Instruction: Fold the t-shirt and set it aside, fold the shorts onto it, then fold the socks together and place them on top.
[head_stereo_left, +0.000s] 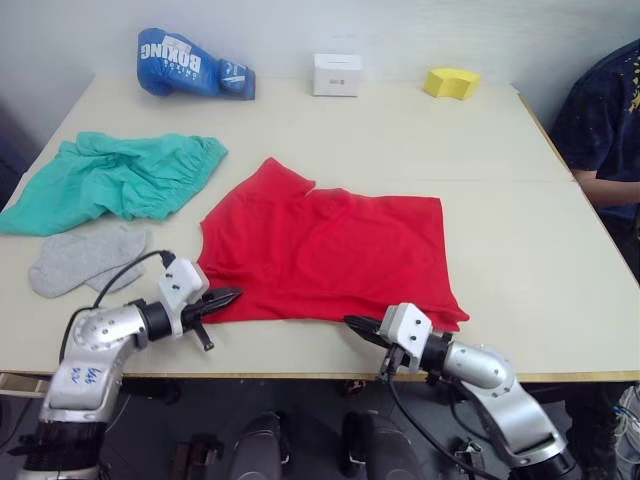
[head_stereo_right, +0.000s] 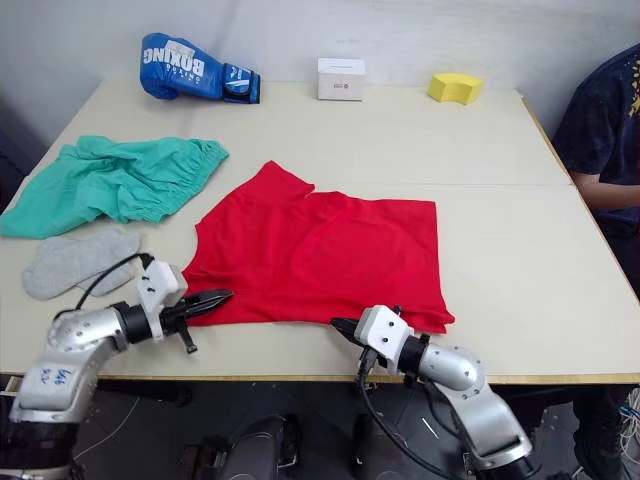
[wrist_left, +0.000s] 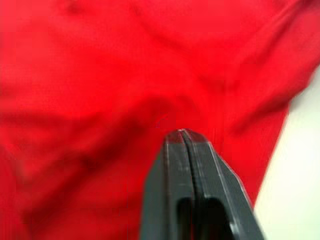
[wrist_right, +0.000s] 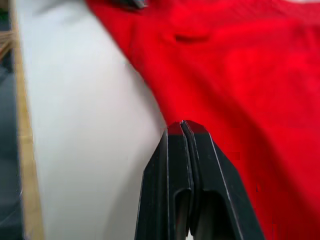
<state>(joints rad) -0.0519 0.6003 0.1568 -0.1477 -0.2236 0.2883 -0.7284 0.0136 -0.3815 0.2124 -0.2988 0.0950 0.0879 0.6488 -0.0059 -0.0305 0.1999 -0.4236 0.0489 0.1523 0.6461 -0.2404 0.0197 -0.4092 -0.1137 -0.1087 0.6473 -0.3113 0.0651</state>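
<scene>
The red t-shirt (head_stereo_left: 330, 250) lies partly folded in the middle of the table. My left gripper (head_stereo_left: 228, 297) is shut, its tips at the shirt's near left corner; the left wrist view has the closed fingertips (wrist_left: 183, 132) over red cloth, with nothing seen between them. My right gripper (head_stereo_left: 355, 323) is also shut, low by the near hem, its tips (wrist_right: 183, 123) right at the shirt's edge above bare table. At the far left sit the crumpled teal-green shorts (head_stereo_left: 120, 175), with the grey socks (head_stereo_left: 85, 258) lying flat just in front of them.
Along the back edge stand a blue boxing glove (head_stereo_left: 190, 65), a white box (head_stereo_left: 337, 74) and a yellow sponge (head_stereo_left: 450, 82). A person in a dark shirt (head_stereo_left: 610, 120) sits at the right side. The table's front edge (head_stereo_left: 300, 373) runs just under both grippers.
</scene>
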